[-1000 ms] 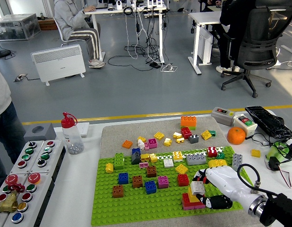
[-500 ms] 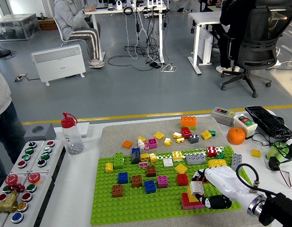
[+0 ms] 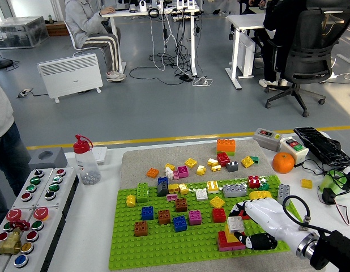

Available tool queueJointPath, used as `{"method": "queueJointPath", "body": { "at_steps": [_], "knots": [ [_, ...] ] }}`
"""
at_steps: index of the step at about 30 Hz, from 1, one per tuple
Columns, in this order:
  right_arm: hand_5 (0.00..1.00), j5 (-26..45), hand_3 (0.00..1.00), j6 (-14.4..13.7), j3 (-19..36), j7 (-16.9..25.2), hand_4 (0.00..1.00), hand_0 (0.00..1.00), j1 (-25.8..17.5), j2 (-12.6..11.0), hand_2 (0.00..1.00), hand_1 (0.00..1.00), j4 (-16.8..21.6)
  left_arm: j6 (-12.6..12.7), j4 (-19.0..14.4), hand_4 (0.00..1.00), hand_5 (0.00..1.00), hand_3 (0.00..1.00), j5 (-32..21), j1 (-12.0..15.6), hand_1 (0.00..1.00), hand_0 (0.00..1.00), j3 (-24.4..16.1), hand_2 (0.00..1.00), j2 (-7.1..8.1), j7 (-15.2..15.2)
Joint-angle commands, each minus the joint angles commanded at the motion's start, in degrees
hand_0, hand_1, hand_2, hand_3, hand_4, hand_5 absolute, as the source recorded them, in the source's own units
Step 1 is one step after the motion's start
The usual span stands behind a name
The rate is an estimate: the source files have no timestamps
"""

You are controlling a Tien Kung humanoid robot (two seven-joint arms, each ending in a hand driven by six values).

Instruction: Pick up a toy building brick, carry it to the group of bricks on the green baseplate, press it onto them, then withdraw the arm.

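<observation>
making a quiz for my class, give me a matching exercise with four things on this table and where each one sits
Things:
1. orange fruit
2. bottle with red cap
3. right hand
4. orange brick

Places:
A. far left, beside the button panel
B. on the grey mat, beyond the green baseplate
C. over the brick stack at the baseplate's near right corner
D. right of the mat, by the switch box

Pairs: 1-D, 2-A, 3-C, 4-B

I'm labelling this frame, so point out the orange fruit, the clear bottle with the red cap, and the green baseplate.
orange [image 3: 283, 162], head view, middle of the fruit.
bottle [image 3: 86, 166], head view, on its clear body.
green baseplate [image 3: 158, 245], head view, bare studs near its front edge.
</observation>
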Motion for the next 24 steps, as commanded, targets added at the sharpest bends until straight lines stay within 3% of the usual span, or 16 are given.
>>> {"method": "queueJointPath", "body": {
  "at_steps": [24],
  "knots": [
    [0.153, 1.08, 0.676, 0.45, -0.55, 0.07, 0.64, 0.561, 0.12, -0.13, 0.671, 0.654, 0.04, 0.06, 0.0, 0.242, 0.998, 0.448, 0.22, 0.13, 0.611, 0.664, -0.2, 0.566, -0.04, 0.06]
  ]
}}
